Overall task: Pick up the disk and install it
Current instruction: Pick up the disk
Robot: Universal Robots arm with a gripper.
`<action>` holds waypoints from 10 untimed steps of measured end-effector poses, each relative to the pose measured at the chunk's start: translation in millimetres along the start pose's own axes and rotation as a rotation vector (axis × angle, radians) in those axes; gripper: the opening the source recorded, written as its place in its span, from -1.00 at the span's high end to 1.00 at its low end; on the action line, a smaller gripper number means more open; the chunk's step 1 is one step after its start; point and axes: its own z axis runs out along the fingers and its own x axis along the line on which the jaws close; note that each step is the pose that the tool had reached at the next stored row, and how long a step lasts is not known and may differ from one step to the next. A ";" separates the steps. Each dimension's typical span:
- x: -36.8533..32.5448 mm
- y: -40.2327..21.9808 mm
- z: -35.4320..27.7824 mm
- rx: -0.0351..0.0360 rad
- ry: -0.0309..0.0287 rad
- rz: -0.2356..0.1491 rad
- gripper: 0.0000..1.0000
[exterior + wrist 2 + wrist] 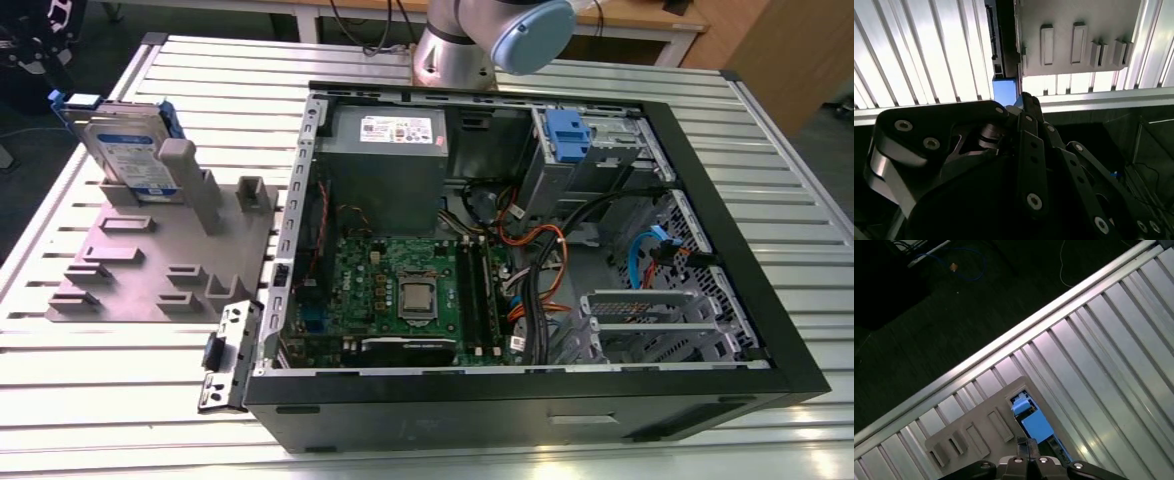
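Ribbed metal table (120, 400) is filling the exterior view, and it is carrying an open computer case (534, 405) on that view's right and a grey slotted plate (127, 265) on its left. Dark floor (929, 320) is lying beyond the table's edge in the first wrist view.

The disk (127, 150) is standing on edge in a slot at the plate's far corner, its labelled face showing in the exterior view and its long axis pointing up, well apart from the case and not yet lifted.

In both wrist views the gripper (1026, 442) is hanging above the plate with its fingers (1021, 446) pressed together and grasping nothing. The disk's blue-framed top edge (1033, 421) is lying just past the tips, seen narrow-side on. Its thin edge is running on a slant away from the gripper, beside the plate's raised blocks.

In the second wrist view the gripper (1025, 98) is pointing the same way, with the blue frame (1004, 90) just beyond the tips. Judging from this, the closed fingers are sitting nearly over the disk's top edge and are apart from it
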 end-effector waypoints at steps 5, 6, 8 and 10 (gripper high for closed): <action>0.0 0.0 0.0 0.0002 0.0038 -0.066 0.79; 0.0 0.0 0.0 0.0002 0.0044 -0.077 0.79; 0.0 0.0 0.0 0.0003 0.0052 -0.089 0.79; 0.0 0.0 0.0 0.0003 0.0056 -0.098 0.79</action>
